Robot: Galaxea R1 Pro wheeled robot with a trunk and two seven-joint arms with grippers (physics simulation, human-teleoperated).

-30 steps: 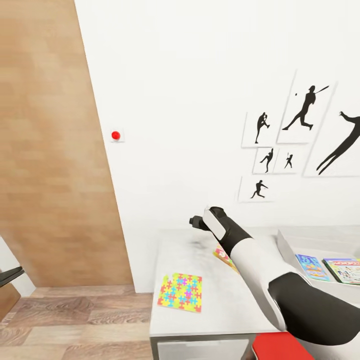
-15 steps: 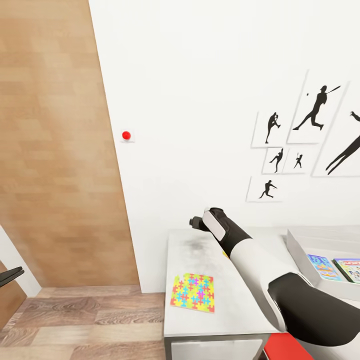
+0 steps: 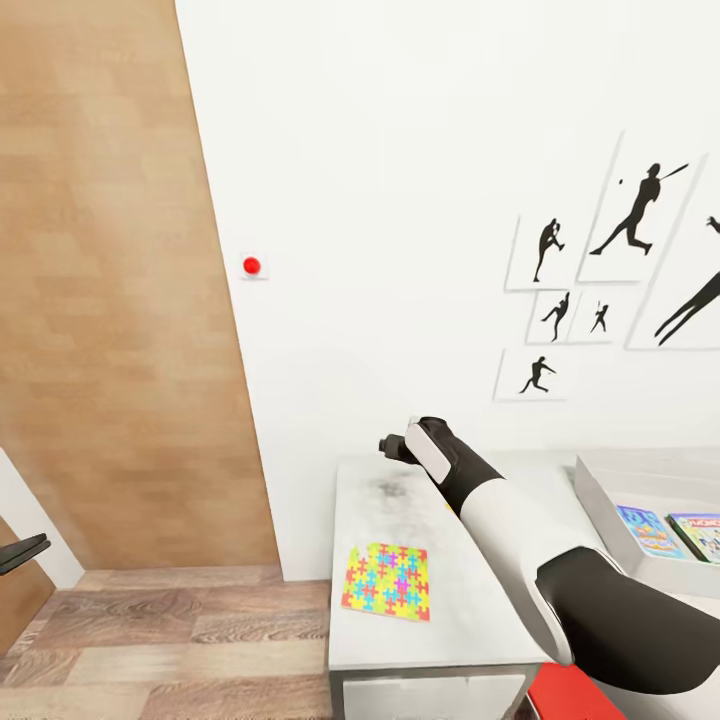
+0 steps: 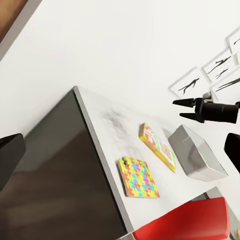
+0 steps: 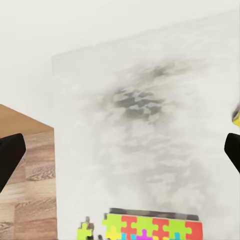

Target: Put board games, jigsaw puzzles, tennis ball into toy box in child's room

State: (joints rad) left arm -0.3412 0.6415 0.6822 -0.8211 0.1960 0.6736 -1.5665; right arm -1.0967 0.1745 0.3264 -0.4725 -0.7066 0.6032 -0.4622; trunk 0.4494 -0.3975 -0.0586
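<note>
While the right gripper's (image 3: pixel 392 446) fingers stand apart with nothing between them, hovering above the table (image 3: pixel 400 640) toward its back edge near the wall, the work is judged partly done. Out from those fingers, the right arm runs as a black wrist and a white forearm slanting down over the table to a black elbow at the front right. The left gripper's (image 3: pixel 22 551) dark fingers hang low over the wood floor, well clear of the table's left end, and they are wide apart. One jigsaw puzzle (image 3: pixel 387 581) lies flat near the table's front left corner, not yet picked up. In the left wrist view a yellow-edged flat board game (image 4: pixel 157 146) lies between that puzzle and the toy box, so it too seems left to move. The toy box (image 3: pixel 612 507) sits toward the table's right end and already holds a blue board game (image 3: pixel 648 529) and a green-bordered one (image 3: pixel 704 535) side by side. The second puzzle, the ball and the bed cannot be accounted for from these views.
</note>
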